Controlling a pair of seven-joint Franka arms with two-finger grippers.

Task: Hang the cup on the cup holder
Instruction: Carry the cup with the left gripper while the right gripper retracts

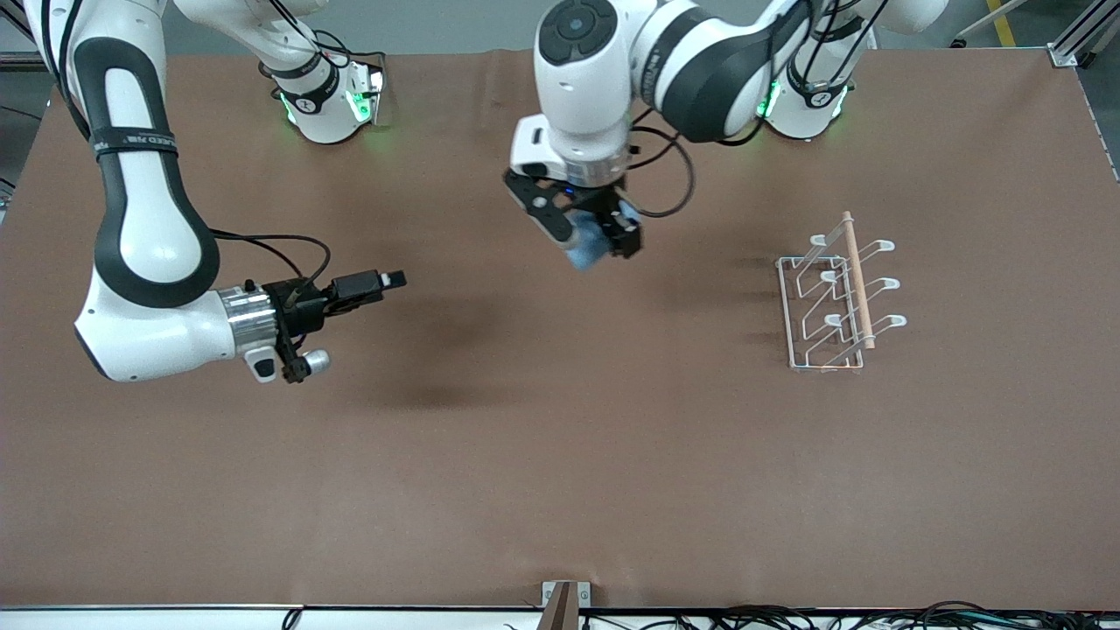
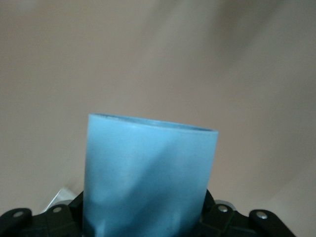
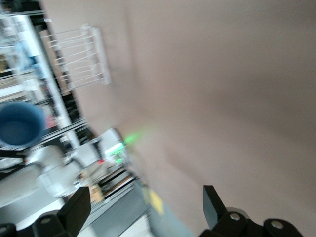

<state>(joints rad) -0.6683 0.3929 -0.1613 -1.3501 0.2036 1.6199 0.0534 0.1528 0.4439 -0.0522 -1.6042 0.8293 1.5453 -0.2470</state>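
A: How far along are we?

B: The left claw (image 1: 588,229) is clamped on the cup (image 1: 586,249) and has it up in the air over the middle of the tabletop (image 1: 560,455), well apart from the cup holder (image 1: 836,293). So the pick-up looks done; the carry to the cup holder and the hanging are left.

A: Is anything on the cup holder yet?

B: No, its prongs are bare. It stands toward the left arm's end of the tabletop.

A: And the arms' pose?

B: The left arm reaches in from its base, wrist pointing down, the cup tilted. The right claw (image 1: 398,279) lies level, farther from the cup holder than the cup is, fingers spread wide and empty. That arm is moving.
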